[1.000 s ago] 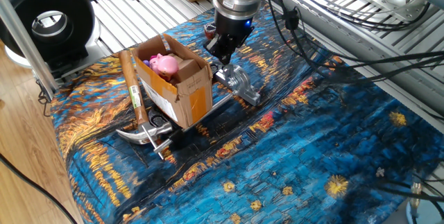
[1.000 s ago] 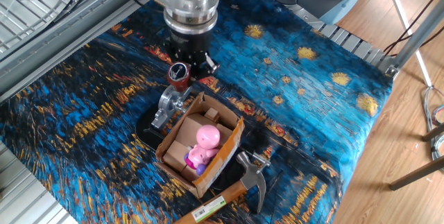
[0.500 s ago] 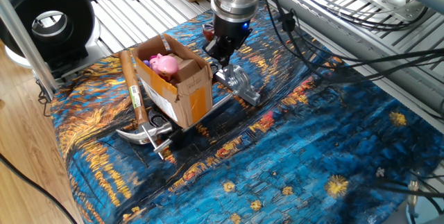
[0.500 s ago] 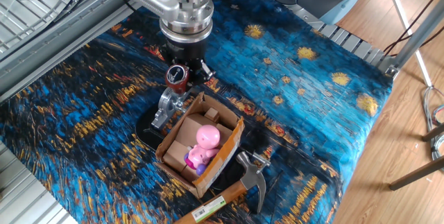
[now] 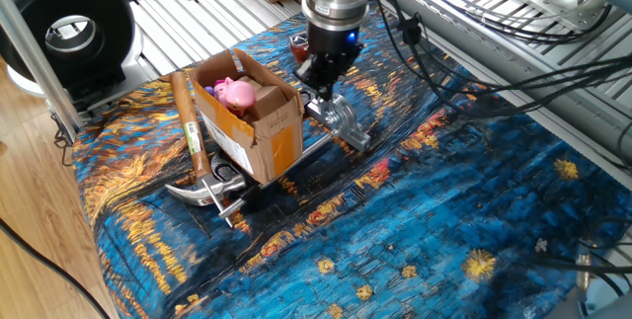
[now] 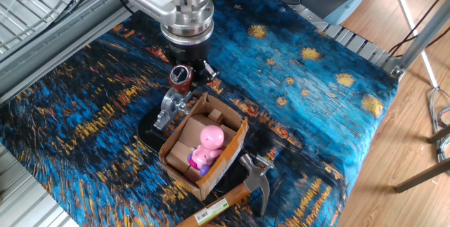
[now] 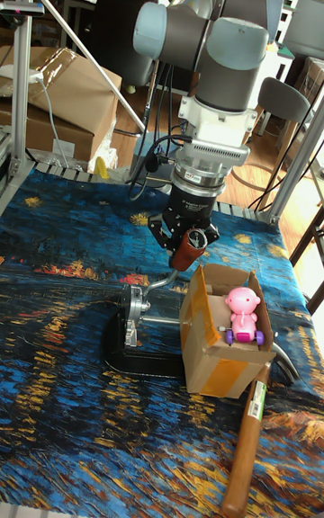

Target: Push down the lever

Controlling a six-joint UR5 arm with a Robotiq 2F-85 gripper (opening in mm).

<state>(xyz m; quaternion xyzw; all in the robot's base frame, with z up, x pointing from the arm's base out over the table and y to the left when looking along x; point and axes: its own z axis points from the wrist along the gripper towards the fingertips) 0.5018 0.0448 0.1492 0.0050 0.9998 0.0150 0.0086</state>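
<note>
Bench (image 6: 394,79) first: you have it draped in a blue and gold painted cloth (image 5: 425,220) that covers nearly the whole top. Your arm (image 7: 220,41) reaches down over the middle of it, wrist pointing at the cloth. Next in size is the open cardboard box (image 6: 204,153), with a pink toy (image 6: 207,143) inside. Just beside the box lies a hammer (image 7: 245,437) with a wooden handle, its steel head at the box's corner. On the box's other side stands a small chrome fixture (image 6: 167,111) on a dark base. From it the lever (image 7: 166,282) curves up, ending in a dark red knob (image 6: 181,76). Your hand (image 7: 184,244) sits right at that knob, black fingers (image 5: 312,68) closed together on one side of it; whether they press on it or stand slightly apart, you cannot tell from these views. The lever looks raised.
</note>
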